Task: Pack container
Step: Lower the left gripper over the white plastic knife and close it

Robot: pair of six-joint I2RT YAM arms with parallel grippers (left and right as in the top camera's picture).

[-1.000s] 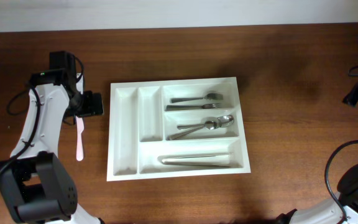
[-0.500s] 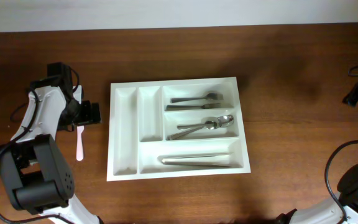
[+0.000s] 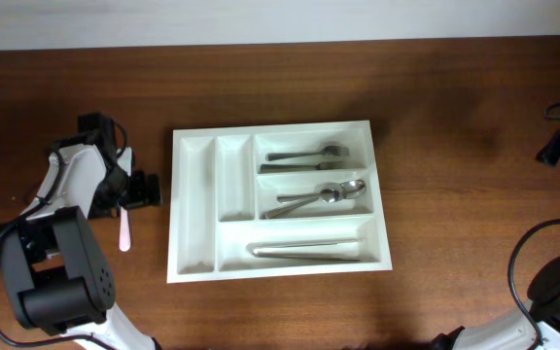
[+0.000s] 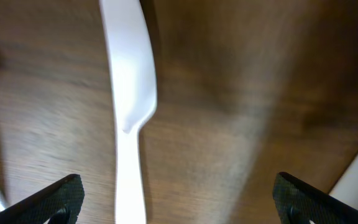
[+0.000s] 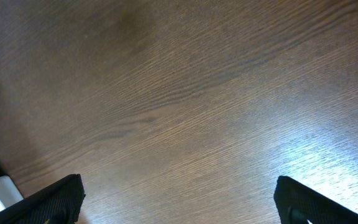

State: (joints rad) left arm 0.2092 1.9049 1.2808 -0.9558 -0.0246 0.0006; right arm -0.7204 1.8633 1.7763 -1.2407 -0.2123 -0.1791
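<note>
Overhead top-down; wrist cameras close, downward

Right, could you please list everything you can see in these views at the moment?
container: one, white, table centre; both narrow compartments empty
forks: two, silver, upper short compartment
spoons: apparently two, silver, middle short compartment
long utensils: count unclear, silver, long bottom compartment
plastic knife: one, pale pink-white, on the table left of the container
table: one, brown wood, beneath everything
left hand: one, black fingers, open above the plastic knife
right hand: one, black fingers, open over bare table
</note>
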